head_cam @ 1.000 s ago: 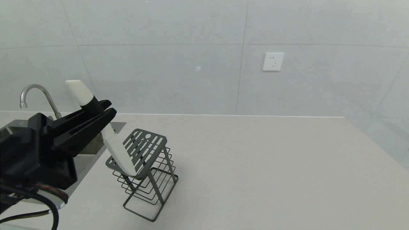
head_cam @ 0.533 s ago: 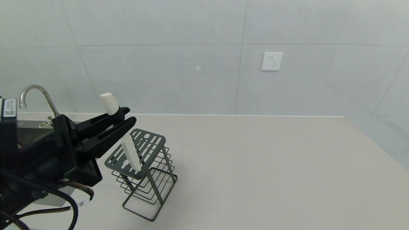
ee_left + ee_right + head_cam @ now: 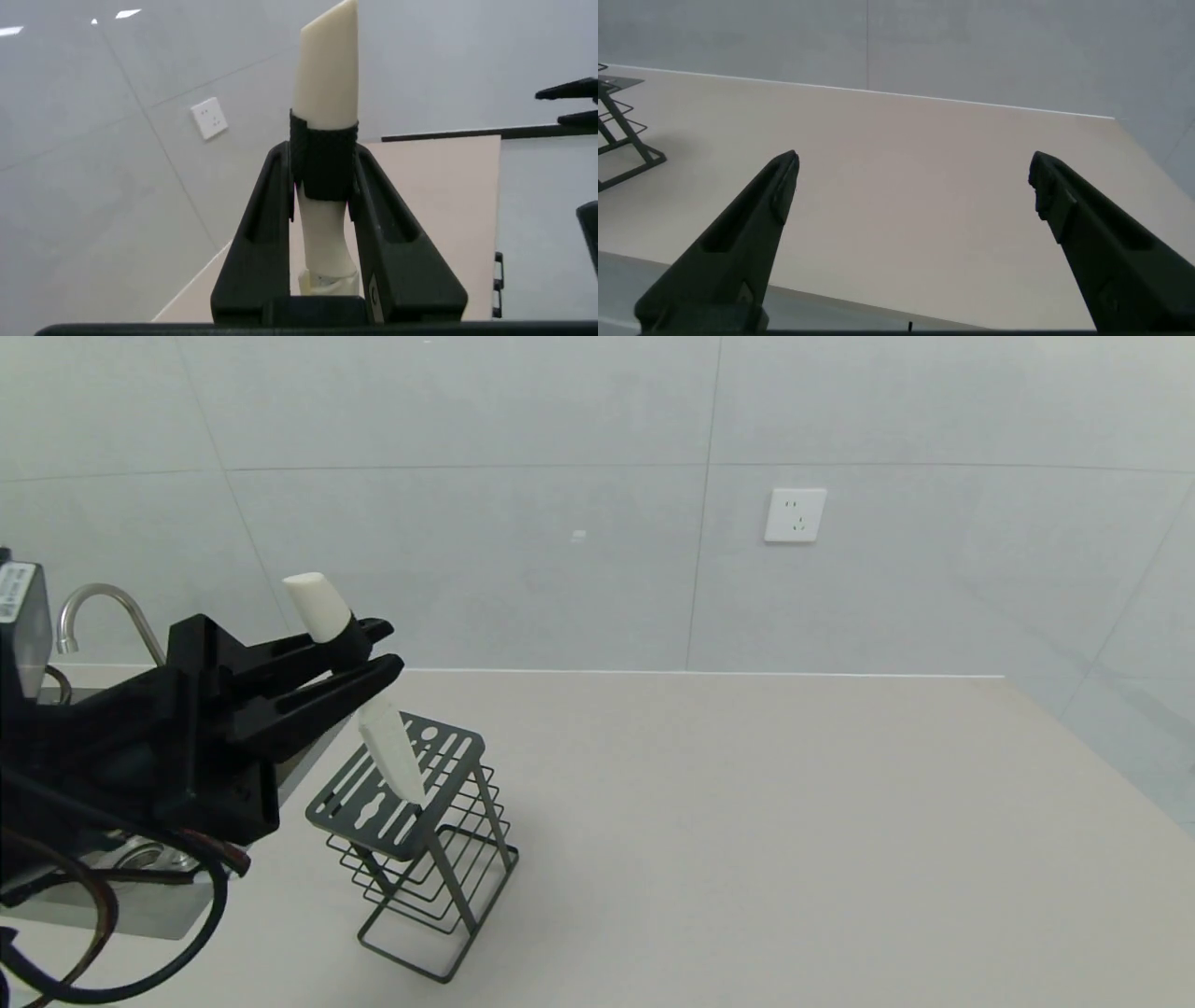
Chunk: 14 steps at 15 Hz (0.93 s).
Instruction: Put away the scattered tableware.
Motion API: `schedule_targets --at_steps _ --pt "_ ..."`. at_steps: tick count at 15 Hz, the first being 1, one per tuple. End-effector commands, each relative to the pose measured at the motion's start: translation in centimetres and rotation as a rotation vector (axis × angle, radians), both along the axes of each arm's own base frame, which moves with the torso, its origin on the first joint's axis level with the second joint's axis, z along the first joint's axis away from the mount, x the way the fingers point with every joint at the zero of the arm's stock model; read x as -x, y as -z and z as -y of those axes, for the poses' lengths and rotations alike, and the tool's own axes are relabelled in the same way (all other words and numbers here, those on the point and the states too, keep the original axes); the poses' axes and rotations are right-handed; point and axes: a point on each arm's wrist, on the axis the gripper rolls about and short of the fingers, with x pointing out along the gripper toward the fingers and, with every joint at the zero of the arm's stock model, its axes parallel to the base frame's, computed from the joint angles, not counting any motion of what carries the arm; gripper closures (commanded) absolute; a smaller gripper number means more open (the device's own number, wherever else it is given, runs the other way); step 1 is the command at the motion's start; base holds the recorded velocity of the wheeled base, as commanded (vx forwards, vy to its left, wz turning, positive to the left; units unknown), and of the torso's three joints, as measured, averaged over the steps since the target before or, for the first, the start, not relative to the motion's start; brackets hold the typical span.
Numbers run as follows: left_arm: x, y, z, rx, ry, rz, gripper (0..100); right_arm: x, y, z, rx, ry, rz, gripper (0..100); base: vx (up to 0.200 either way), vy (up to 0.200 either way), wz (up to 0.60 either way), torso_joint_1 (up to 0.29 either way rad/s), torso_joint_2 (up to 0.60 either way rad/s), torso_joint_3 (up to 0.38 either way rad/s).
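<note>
A white knife (image 3: 393,756) with a white handle and a black collar is held slanted, blade down, in my left gripper (image 3: 378,649), which is shut on the collar. The blade's tip sits at the slotted top of the dark grey wire knife rack (image 3: 415,845), near that top's right edge; I cannot tell whether it is inside a slot. In the left wrist view the knife (image 3: 327,84) stands between the two black fingers (image 3: 266,215). My right gripper (image 3: 915,177) is held open in front of the counter's near edge, facing bare counter, far from the rack (image 3: 621,140).
A sink (image 3: 140,887) with a curved metal faucet (image 3: 93,602) lies left of the rack, partly behind the left arm. The beige counter (image 3: 794,821) stretches wide to the right. A tiled wall with a socket (image 3: 795,515) closes the back.
The left gripper has carried the knife right. The blade now stands steeper, its tip shifted from the rack top's front edge toward its right side.
</note>
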Motion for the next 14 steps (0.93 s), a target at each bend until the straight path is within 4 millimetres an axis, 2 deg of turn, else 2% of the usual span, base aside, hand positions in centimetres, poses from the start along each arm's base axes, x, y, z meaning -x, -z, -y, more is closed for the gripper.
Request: schedule_targets --at_steps 1,3,7,9,11,14 --pt "-0.5 0.0 -0.8 0.010 -0.013 -0.042 100 0.0 0.0 0.0 -0.003 -0.001 -0.001 0 0.000 0.000 0.00 0.000 0.00 0.000" --pt "-0.5 -0.1 -0.9 -0.010 0.076 -0.079 100 0.0 0.0 0.0 -0.006 -0.001 -0.002 0 0.000 0.000 0.00 0.000 0.00 0.000" --pt "-2.1 0.5 -1.5 -0.027 0.076 -0.105 100 0.0 0.0 0.0 -0.008 0.000 -0.004 0 0.000 0.000 0.00 0.000 0.00 0.000" --pt "-4.1 0.8 -1.3 -0.030 0.071 -0.106 100 0.0 0.0 0.0 -0.010 0.000 -0.004 0 0.000 0.000 0.00 0.000 0.00 0.000" --pt "-4.4 0.1 -1.1 -0.029 0.080 -0.076 100 0.0 0.0 0.0 -0.014 0.000 -0.005 0 0.000 0.000 0.00 0.000 0.00 0.000" --pt "-4.7 0.5 -1.5 -0.078 0.151 -0.086 100 0.0 0.0 0.0 -0.022 0.000 -0.006 0 0.000 0.000 0.00 0.000 0.00 0.000"
